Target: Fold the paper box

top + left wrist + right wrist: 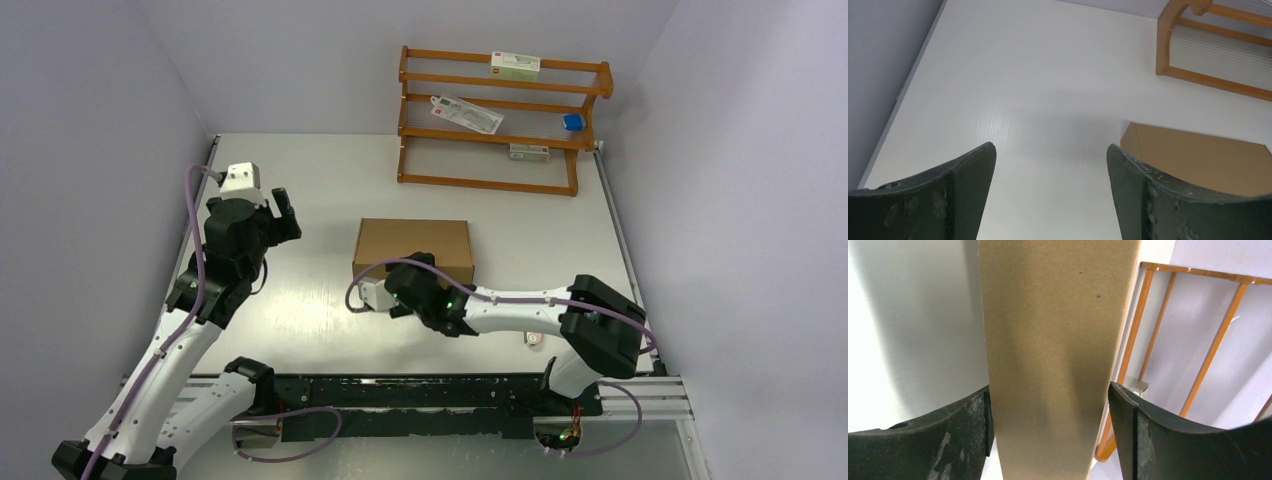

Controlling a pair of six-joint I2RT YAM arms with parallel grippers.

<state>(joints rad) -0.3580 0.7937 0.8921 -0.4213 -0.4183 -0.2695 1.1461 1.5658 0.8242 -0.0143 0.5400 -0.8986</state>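
Note:
The paper box [412, 240] is a closed, shallow brown cardboard box lying flat at the middle of the table. My right gripper [418, 263] is at its near edge, rolled on its side. In the right wrist view the brown wall of the box [1053, 340] fills the space between the fingers. The left finger [963, 430] rests against the cardboard, while a thin gap shows beside the right finger [1148, 440]. My left gripper [284, 212] hangs open over bare table to the left of the box [1208, 160], holding nothing.
A wooden shelf rack [500, 120] stands at the back right, holding a white-green carton [514, 66], a flat packet [466, 113] and a small blue item [573, 122]. A small pale object [535, 340] lies by the right arm. Walls close in on both sides.

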